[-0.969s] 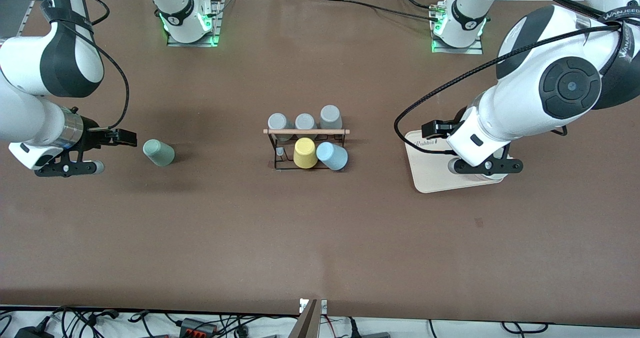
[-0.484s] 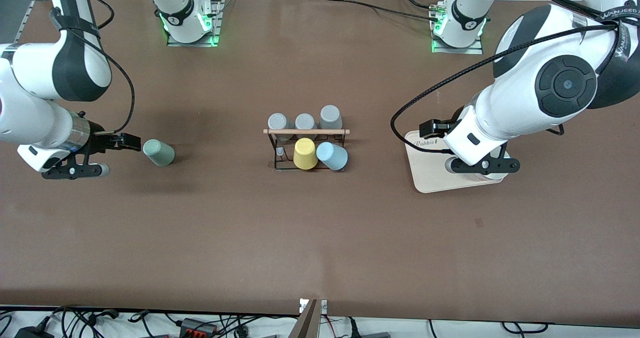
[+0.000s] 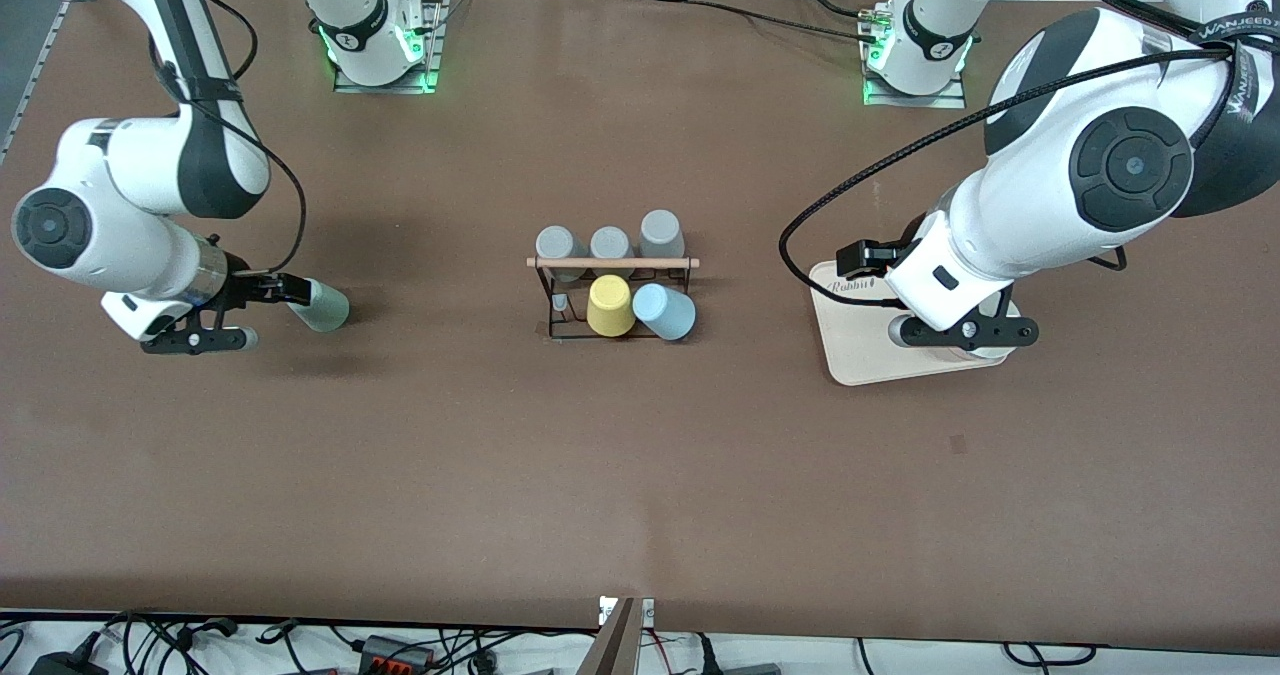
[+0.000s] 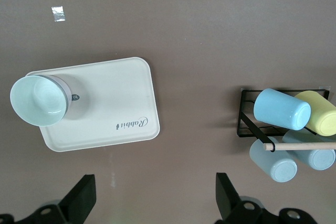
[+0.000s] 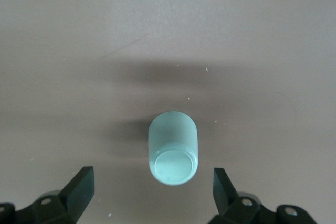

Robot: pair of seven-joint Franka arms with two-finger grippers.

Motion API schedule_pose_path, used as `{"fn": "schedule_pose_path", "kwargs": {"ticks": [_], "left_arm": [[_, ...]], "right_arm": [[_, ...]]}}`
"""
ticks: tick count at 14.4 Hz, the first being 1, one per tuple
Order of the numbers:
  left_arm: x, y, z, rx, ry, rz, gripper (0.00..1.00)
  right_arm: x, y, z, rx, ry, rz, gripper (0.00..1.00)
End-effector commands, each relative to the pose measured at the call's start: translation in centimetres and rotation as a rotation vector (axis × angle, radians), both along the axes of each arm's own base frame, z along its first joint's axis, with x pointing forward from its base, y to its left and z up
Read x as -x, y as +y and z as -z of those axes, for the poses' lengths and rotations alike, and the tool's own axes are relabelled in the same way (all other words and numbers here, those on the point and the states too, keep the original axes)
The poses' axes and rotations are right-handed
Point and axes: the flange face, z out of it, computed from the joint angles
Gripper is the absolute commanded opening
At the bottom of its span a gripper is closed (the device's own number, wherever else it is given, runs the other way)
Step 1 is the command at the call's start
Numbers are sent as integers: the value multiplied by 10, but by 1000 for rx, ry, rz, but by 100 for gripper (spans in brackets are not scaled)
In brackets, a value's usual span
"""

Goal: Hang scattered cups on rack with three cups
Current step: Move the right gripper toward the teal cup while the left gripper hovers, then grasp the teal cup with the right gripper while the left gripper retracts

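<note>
The right gripper (image 3: 262, 307) is coming down over the sage-green cup (image 3: 322, 306), jaws apart, at the right arm's end of the table. The light blue cup (image 3: 664, 311) leans on the rack (image 3: 612, 264) beside a yellow cup (image 3: 609, 305). The left gripper (image 3: 955, 335), jaws apart, hovers over the cream tray (image 3: 860, 345).
</note>
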Motion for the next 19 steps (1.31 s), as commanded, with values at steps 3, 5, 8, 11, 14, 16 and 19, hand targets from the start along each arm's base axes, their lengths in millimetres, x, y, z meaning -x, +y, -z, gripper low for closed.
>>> {"fn": "schedule_pose_path", "kwargs": {"ticks": [3, 5, 8, 11, 14, 16, 19], "left_arm": [[-2, 7, -3, 5, -14, 2, 100], [-3, 11, -3, 6, -13, -4, 100], [-1, 15, -5, -4, -5, -20, 100], [18, 33, -21, -50, 70, -14, 100], [32, 75, -37, -53, 64, -31, 100], [49, 101, -34, -63, 40, -7, 100], [75, 149, -25, -63, 37, -65, 100]], "right_arm": [[31, -12, 49, 9, -50, 7, 100], [35, -18, 64, 10, -36, 14, 100], [38, -25, 73, 10, -17, 24, 100], [40, -26, 85, 11, 2, 26, 100], [40, -24, 89, 12, 10, 25, 100], [39, -22, 90, 12, 10, 25, 100], [38, -22, 94, 13, 15, 25, 95]]}}
